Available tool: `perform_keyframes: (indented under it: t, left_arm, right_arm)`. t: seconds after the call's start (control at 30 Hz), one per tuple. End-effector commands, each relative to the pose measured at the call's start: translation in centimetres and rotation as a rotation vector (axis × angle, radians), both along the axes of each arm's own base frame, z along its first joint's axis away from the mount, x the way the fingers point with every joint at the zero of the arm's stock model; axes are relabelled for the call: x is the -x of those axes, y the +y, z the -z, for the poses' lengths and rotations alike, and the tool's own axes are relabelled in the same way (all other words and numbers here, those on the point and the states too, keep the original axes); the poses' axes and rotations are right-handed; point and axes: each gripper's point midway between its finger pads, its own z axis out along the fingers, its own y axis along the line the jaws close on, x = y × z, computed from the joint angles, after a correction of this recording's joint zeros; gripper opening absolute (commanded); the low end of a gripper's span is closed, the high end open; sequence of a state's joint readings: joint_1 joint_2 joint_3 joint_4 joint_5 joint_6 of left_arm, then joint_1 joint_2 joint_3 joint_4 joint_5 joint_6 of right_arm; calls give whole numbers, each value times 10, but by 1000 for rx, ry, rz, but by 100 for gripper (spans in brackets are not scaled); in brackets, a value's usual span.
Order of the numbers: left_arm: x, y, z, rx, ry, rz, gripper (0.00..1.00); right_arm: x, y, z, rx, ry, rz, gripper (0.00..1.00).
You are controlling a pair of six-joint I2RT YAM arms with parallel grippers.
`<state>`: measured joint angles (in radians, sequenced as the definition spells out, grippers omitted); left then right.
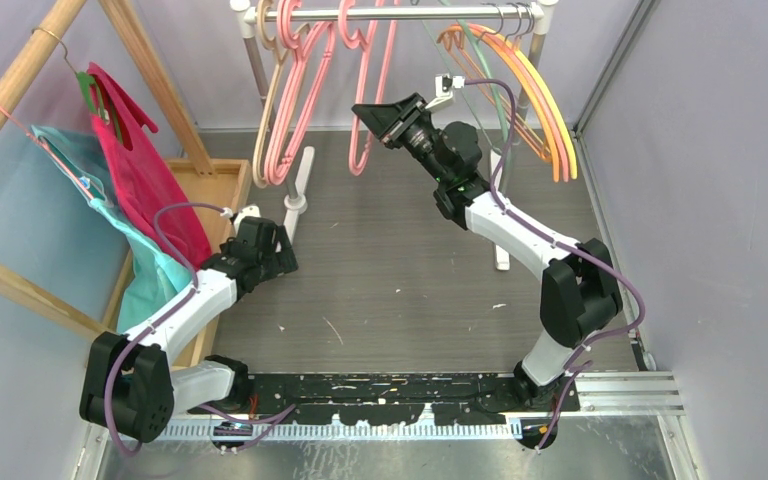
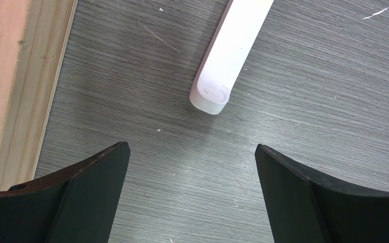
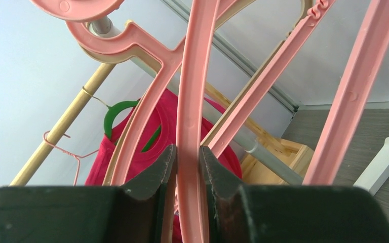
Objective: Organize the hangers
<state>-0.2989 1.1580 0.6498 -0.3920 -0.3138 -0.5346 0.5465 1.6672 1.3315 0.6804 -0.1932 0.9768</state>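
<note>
Several thick pink hangers (image 1: pixel 295 110) and a beige one (image 1: pixel 263 120) hang at the left of the white rack's rod (image 1: pixel 410 13). Thin orange and yellow hangers (image 1: pixel 550 130) hang at its right end. My right gripper (image 1: pixel 375 115) is raised to the rack and shut on the arm of one pink hanger (image 1: pixel 360 160). In the right wrist view that arm (image 3: pixel 192 91) runs straight up between the two fingers of the gripper (image 3: pixel 188 152), with other pink hangers (image 3: pixel 354 91) beside it. My left gripper (image 2: pixel 192 152) stands open and empty just above the table, near the rack's white foot (image 2: pixel 228 50).
A wooden frame (image 1: pixel 20 80) at the left carries a green hanger with red cloth (image 1: pixel 135 160) and a thin pink one with teal cloth (image 1: pixel 110 210). Its wooden base (image 1: pixel 210 180) lies beside my left arm. The rack's other foot (image 1: pixel 501 255) is by my right arm.
</note>
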Motion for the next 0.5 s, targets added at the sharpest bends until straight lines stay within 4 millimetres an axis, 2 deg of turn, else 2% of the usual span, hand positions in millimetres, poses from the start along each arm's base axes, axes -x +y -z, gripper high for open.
perform_keyframes:
  t: [0.0, 0.03, 0.1, 0.13, 0.3, 0.4, 0.47]
  left_arm:
    - [-8, 0, -8, 10, -51, -4, 98]
    - [-8, 0, -8, 10, -50, -2, 98]
    - [-8, -1, -9, 11, -50, 1, 98]
    - [-8, -1, -8, 12, -49, 2, 98]
    - [-8, -1, -7, 13, -42, -1, 98]
    - [-8, -1, -6, 13, -40, -3, 98]
    - [-8, -1, -4, 12, -36, -2, 98]
  right_arm:
    - [4, -12, -14, -12, -31, 31, 33]
    - [6, -14, -14, 4, -35, 42, 44]
    - [12, -21, -14, 25, -43, 64, 89]
    - [15, -25, -15, 37, -51, 76, 99]
    - [30, -43, 8, 161, -47, 137, 100]
    - [40, -53, 40, 282, -12, 166, 100]
    - [48, -62, 68, 371, 18, 185, 100]
